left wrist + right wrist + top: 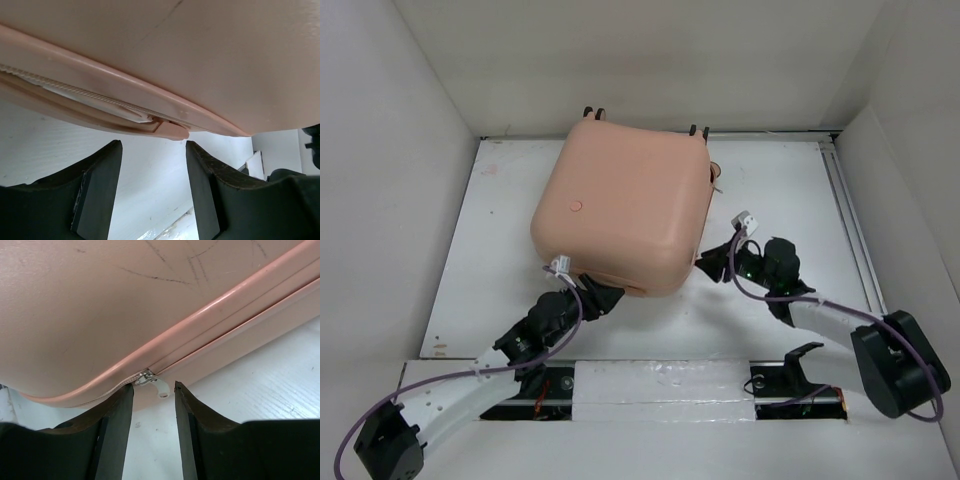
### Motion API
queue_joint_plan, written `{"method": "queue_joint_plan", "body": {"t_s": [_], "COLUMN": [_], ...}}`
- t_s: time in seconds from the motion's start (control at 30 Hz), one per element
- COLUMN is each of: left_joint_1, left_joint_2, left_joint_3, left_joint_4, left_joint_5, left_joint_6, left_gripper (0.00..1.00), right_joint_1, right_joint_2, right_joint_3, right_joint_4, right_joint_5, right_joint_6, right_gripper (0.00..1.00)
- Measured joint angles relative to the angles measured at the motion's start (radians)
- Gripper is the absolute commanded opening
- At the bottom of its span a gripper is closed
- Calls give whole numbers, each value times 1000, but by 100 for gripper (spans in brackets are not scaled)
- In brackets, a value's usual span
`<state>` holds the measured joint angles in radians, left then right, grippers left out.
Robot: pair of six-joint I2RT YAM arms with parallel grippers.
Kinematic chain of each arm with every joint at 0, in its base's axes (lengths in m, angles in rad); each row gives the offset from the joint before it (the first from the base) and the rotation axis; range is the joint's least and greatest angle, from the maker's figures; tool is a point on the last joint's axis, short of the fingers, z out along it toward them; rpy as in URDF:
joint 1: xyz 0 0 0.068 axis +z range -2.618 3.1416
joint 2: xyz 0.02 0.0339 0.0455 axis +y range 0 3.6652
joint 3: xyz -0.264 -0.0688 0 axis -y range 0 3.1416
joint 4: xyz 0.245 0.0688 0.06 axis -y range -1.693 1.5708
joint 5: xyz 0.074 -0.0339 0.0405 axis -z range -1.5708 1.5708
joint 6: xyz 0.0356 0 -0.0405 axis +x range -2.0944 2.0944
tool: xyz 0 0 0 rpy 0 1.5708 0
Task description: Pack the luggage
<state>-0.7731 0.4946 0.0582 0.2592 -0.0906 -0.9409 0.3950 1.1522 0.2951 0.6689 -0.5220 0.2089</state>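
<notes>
White worktop [790, 200] carries the peach-pink suitcase [620, 205], lying flat towards the back. The left hand [152, 150] is at its near edge, fingers spread, gripping nothing. The right hand [154, 387] is at its right corner, fingers parted either side of the small zip pull [161, 388]

The white counter [790, 200] fills the middle of the top view, boxed by pale walls [420, 150] at the left, top and right. The peach-pink luggage [620, 205] lies shut and flat on it, upper centre, its black wheels [595, 113] toward the top wall.
</notes>
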Motion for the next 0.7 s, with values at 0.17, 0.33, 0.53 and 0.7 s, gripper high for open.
{"method": "queue_joint_plan", "body": {"t_s": [0.17, 0.33, 0.53, 0.7], "left_joint_1": [0, 0, 0, 0], "left_joint_2": [-6, -6, 8, 25], "left_joint_3": [0, 0, 0, 0], "left_joint_4": [28, 44, 49, 52], "left_joint_5": [0, 0, 0, -5], "left_joint_6": [9, 17, 24, 27], "left_gripper": [49, 49, 49, 43], "right_joint_1": [-58, -82, -88, -92], "right_joint_2": [142, 203, 338, 501], "right_joint_3": [40, 66, 111, 140], "right_joint_4": [82, 124, 245, 449], "right_joint_5": [-142, -238, -378, -510], "right_joint_6": [8, 9, 59, 196], "right_gripper": [45, 45, 36, 0]}}
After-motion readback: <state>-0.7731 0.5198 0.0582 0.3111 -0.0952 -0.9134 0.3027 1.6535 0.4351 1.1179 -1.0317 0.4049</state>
